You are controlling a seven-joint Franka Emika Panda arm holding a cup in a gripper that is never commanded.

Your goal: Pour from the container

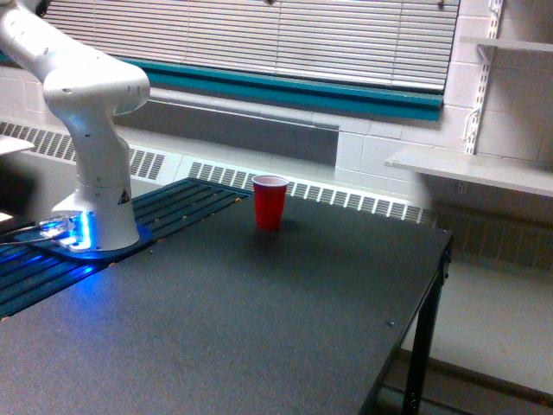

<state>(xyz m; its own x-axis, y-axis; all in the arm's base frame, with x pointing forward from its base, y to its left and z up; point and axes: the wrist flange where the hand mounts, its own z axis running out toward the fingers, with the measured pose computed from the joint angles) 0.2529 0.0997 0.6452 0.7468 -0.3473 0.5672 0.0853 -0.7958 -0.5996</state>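
An opaque red plastic cup [270, 201], tapered and open-topped, is seen upright on the matte, finely speckled black table [259, 328]. The arm's glossy white base column [99, 186] is set well apart from the cup, toward the exterior view's left. The gripper and the container are out of frame above the cup, so neither the grip nor the container's place can be told.

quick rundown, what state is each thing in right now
red cup: upright on the black table, open top, contents not visible
robot arm: base lit blue, upper links run out of frame at top left
gripper: not in view
clear container: not in view
window blinds: lowered, slats closed
wall shelf: nothing visible on it
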